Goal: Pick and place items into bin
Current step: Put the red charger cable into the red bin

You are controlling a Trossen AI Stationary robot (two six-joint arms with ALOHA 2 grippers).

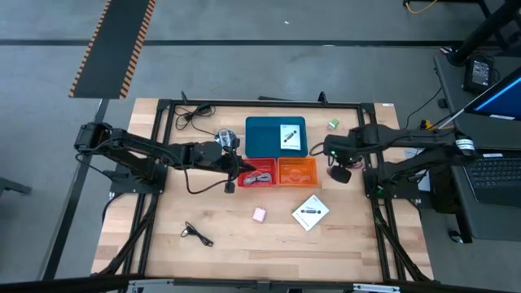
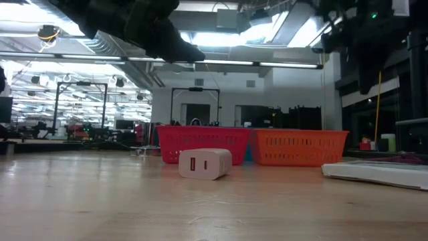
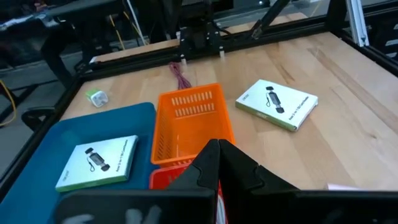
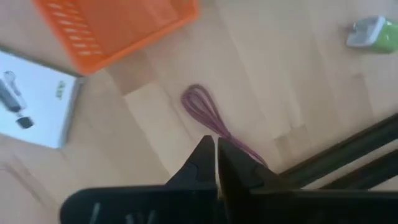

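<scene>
My left pincer (image 1: 230,186), pressed together and holding nothing, hangs over the red bin (image 1: 256,173), with the orange bin (image 3: 189,121) just ahead of its fingers (image 3: 214,163). My right pincer (image 1: 328,149), likewise pressed together and empty, sits just beside the orange bin's far edge, above a small coil of reddish cable (image 4: 208,118) lying on the counter (image 1: 244,236). A blue tray (image 1: 264,134) touches both bins on their back side and carries one white card (image 1: 288,135). The second card (image 1: 309,212) lies flat on the counter in front of the orange bin, apart from it. A pale cube (image 1: 259,214) rests on the bare wood near that card, in front of the red bin. A green cube (image 1: 333,124) sits near the counter's back edge, beside the tray's right corner. One black cable (image 1: 198,233) lies well apart in the front left area; another black cable (image 1: 195,114) curls at the back left. A coiled light grey cable lies inside the red bin. The orange bin shows nothing in it.
</scene>
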